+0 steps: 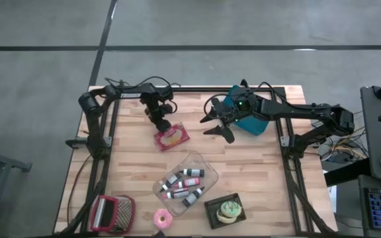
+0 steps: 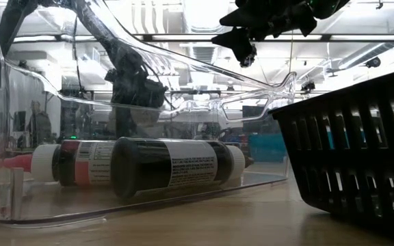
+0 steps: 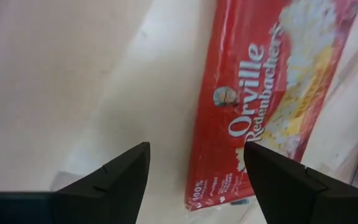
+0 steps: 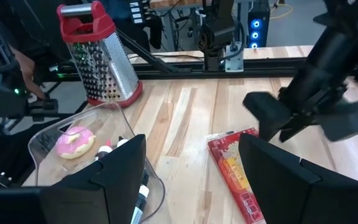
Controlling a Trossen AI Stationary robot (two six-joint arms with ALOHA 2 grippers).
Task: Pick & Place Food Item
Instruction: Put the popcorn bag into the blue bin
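The popcorn packet [image 1: 171, 137] lies flat on the surface, centre-left in the high view, long axis slanting. The left gripper [image 1: 162, 124], jaws apart and empty, hovers at its upper-left edge; the right gripper [image 1: 218, 122], jaws apart, waits farther right.

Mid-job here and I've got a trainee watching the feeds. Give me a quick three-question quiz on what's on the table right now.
1. True or false: the left gripper already holds the popcorn packet.
2. What lies inside the clear bin? A) bottles B) the pink donut C) the grater
3. Which gripper hangs raised, away from the packet?

Key
1. False: its fingers stand open just over the packet, which lies flat on the table.
2. A: the bottles. The pink donut and the grater sit outside it.
3. The right gripper, open.
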